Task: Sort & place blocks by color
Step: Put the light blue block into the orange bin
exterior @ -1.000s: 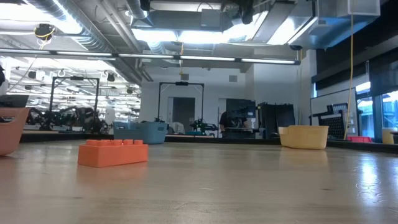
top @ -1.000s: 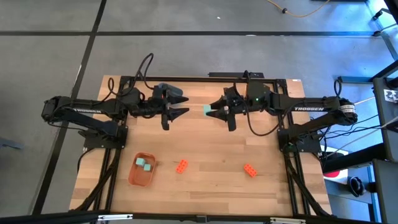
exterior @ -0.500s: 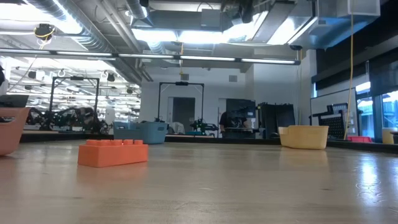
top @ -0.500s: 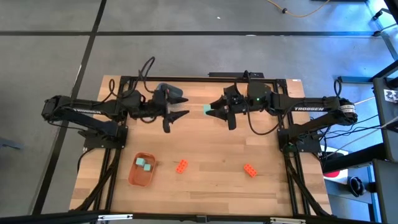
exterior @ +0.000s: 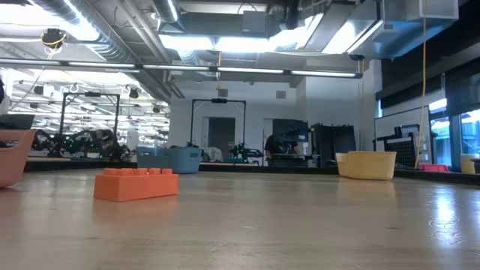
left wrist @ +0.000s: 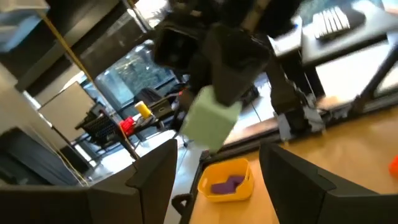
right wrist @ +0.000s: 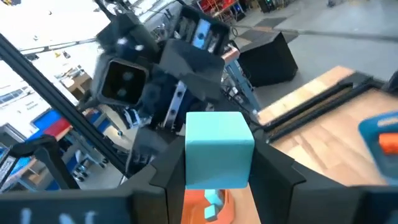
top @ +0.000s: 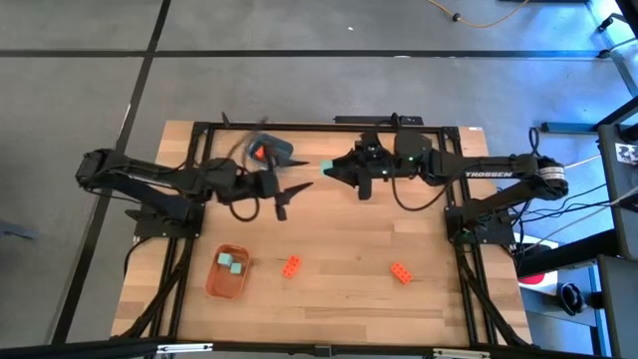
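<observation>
1. Table (top: 339,239): pale wood planks, smooth, light sheen in low view.
2. Orange brick (exterior: 136,184): plastic, studded top, soft gloss.
3. Teal block (right wrist: 219,149), centre of right wrist view: smooth matt plastic.
4. Orange bowl (top: 228,272), lower left: glossy plastic.
5. Arms (top: 150,178): dark matt casing.
6. Floor (top: 80,100), upper left: grey, smooth.

My two arms are dark, near-black, built of slim boxy links with rounded joints. The right arm (top: 498,176) carries white Trossen lettering along its forearm link and a small green light near its wrist, at about ten o'clock from that lettering. Black cables loop off both wrists, the left arm (top: 150,179) trailing a curl of wire. Each of my grippers ends in two dark, flat, tapering fingers (right wrist: 280,171).
</observation>
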Robot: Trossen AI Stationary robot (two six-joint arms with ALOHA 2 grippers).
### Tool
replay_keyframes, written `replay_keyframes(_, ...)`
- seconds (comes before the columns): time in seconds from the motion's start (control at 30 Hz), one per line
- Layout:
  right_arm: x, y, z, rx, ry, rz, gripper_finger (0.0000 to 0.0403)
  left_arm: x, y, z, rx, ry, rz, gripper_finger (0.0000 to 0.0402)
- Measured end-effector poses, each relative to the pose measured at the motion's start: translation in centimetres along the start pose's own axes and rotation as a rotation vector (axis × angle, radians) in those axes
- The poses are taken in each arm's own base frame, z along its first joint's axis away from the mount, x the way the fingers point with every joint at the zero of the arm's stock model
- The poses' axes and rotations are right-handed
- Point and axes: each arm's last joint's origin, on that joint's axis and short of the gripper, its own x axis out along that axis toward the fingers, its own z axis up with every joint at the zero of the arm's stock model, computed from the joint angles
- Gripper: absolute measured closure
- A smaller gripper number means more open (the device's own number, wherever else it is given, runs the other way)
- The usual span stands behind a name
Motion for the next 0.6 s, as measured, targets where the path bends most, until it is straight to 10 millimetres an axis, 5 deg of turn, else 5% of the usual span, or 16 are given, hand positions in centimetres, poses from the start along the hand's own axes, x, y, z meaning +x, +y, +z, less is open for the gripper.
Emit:
replay_keyframes(0.27, 0.7, 0.0, -0.7, 0.027, 0.021, 0.015, 0.0266, 3.3, -0.6, 1.0, 0.125, 0.076, 0.022, 0.0181)
replay_keyframes(0.6, 0.7, 0.3, -0.9, 0.069, 0.066, 0.065, 0.0266, 3.9, -0.7, 1.5, 0.133, 0.029, -0.098, 0.0182)
